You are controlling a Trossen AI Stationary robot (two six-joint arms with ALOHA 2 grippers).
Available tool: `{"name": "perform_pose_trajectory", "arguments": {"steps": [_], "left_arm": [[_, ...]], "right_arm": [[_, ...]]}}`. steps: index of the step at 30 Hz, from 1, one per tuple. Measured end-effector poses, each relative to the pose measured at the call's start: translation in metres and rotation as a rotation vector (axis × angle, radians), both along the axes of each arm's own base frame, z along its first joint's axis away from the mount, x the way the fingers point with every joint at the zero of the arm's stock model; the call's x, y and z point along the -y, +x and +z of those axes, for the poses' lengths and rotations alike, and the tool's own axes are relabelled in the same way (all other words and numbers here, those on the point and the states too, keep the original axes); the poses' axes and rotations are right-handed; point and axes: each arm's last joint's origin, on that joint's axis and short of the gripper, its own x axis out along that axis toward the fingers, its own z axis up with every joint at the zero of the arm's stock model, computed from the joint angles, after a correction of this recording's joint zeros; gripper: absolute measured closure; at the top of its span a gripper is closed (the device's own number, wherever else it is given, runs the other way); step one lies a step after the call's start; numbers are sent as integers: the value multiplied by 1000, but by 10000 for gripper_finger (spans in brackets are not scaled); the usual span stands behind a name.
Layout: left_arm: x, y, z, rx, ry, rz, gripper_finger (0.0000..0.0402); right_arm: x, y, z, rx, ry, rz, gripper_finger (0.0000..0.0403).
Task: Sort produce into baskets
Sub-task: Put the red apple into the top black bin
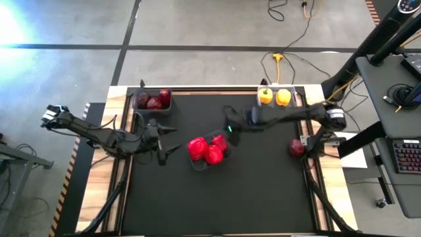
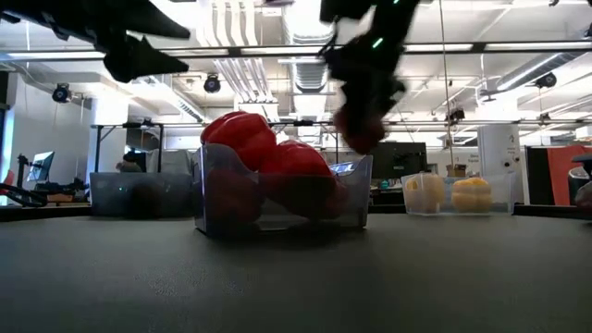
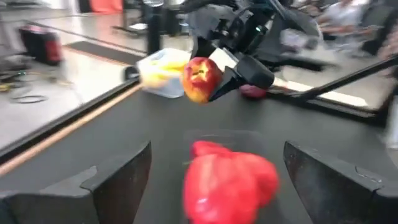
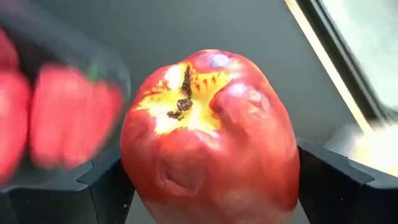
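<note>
My right gripper (image 1: 224, 139) is shut on a red apple with a yellow patch (image 4: 208, 137). It hangs over the right end of the middle clear basket (image 2: 361, 190), which holds glossy red peppers (image 1: 205, 151). The held apple also shows in the low view (image 2: 362, 135) and the left wrist view (image 3: 200, 79). My left gripper (image 1: 166, 151) is open and empty, just left of that basket and above the table. Another dark red apple (image 1: 296, 147) rests on the mat at the right. My right gripper pinches the apple by its two opposite sides (image 4: 134, 177) between its two fingers (image 4: 102, 186). The fingers come from above, pointing down. The apple's stem hollow (image 4: 181, 102) faces up toward the wrist. The apple hangs lifted clear, above the basket's rim.
A dark basket (image 1: 152, 100) with maroon apples stands at the far left corner of the mat. A clear basket (image 1: 295, 96) with two yellow peppers (image 1: 274, 97) stands at the far right. The near half of the black mat (image 1: 223, 204) is bare.
</note>
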Motion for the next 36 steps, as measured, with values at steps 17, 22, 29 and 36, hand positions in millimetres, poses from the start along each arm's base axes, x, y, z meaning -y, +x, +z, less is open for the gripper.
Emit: {"name": "perform_pose_trajectory", "arguments": {"steps": [17,22,29,36], "left_arm": [[-16,6,-5,-46,55,169,57],[-19,8,-1,-29,83,200,57],[-20,8,3,28,63,264,56],[-44,13,19,-42,31,265,56]], "right_arm": [[143,43,-91,25,177,215,50],[144,47,-93,6,159,265,49],[143,49,-91,18,150,273,36],[135,51,-80,27,128,311,7]]}}
